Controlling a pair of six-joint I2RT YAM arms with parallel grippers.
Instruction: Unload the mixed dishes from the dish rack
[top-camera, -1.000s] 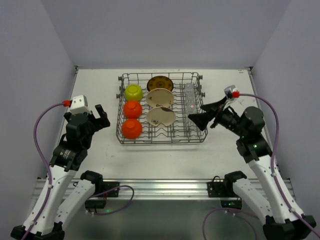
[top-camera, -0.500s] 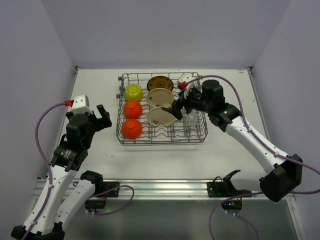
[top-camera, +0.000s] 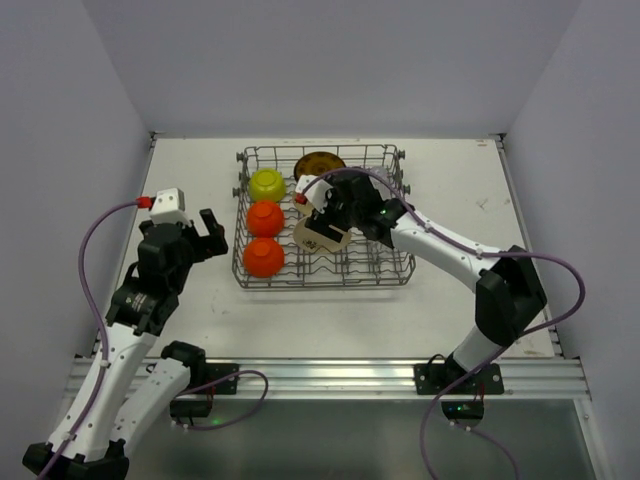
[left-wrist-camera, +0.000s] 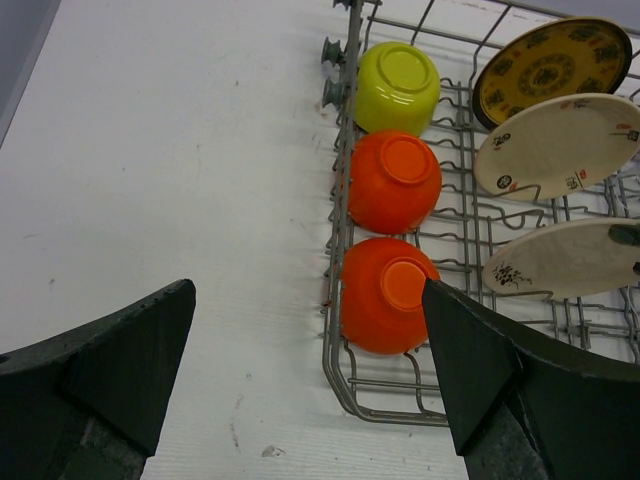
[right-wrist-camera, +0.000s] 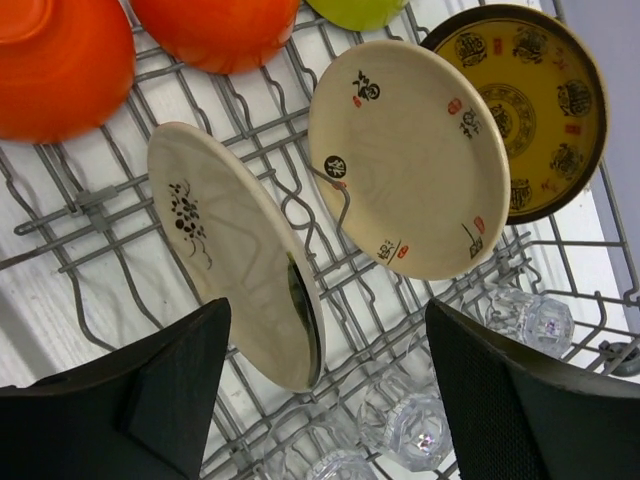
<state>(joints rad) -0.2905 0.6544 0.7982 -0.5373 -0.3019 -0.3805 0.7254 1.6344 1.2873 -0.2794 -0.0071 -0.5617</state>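
We see the grey wire dish rack (top-camera: 322, 215) at the middle of the white counter (top-camera: 450, 310). Down its 9 o'clock side sit a yellow-green bowl (top-camera: 266, 184) and two orange bowls (top-camera: 264, 237), all upside down. Three round plates stand on edge among the tines: the far plate (right-wrist-camera: 525, 105) shows a brown-and-yellow patterned face, the middle plate (right-wrist-camera: 410, 155) and the near plate (right-wrist-camera: 235, 250) show cream faces with small black and red marks we cannot read. Clear glasses (right-wrist-camera: 415, 425) crowd the rack's 3 o'clock side.

Our right arm reaches across the rack, its right claw (top-camera: 322, 222) open with the near plate's rim between the fingers, not gripped. Our left claw (top-camera: 206, 237) hangs spread wide over bare counter at 9 o'clock of the rack
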